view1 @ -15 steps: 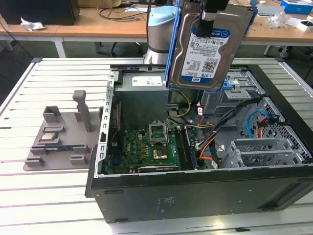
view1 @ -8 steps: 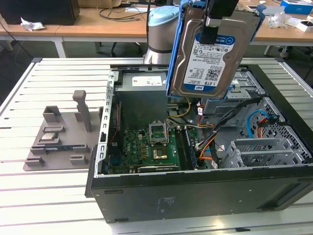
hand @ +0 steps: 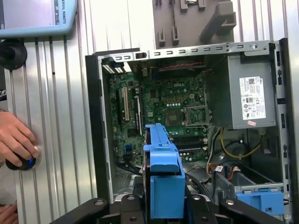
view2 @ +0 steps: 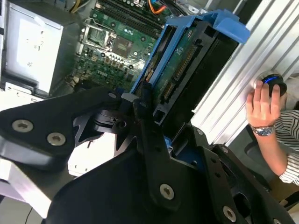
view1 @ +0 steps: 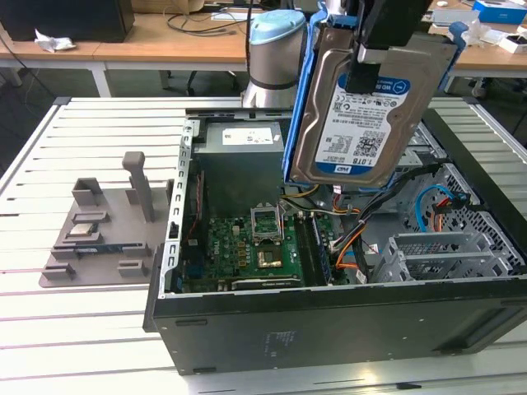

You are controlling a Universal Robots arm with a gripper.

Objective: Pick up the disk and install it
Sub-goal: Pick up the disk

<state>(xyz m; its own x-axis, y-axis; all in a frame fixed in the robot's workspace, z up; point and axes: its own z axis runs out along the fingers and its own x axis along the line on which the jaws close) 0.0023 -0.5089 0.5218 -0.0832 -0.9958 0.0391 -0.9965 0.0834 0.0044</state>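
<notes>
The disk (view1: 370,115), a silver hard drive with a white-and-blue label and a blue plastic frame, hangs tilted on edge in the air above the open computer case (view1: 329,321). My gripper (view1: 372,59) comes down from above and is shut on the disk's upper end. In the second wrist view the black fingers (view2: 145,122) clamp the disk (view2: 187,70), whose circuit-board side and connectors show. The first wrist view looks along the disk's blue frame (hand: 161,172) at the motherboard (hand: 163,102) below.
Inside the case are a grey power-supply box (hand: 247,95), loose cables (view1: 362,239) and a metal drive cage (view1: 449,255) with a blue latch piece (hand: 261,200). A grey fixture (view1: 107,230) lies on the slatted table at the exterior view's left. A person's hand (view2: 261,105) rests on a knob.
</notes>
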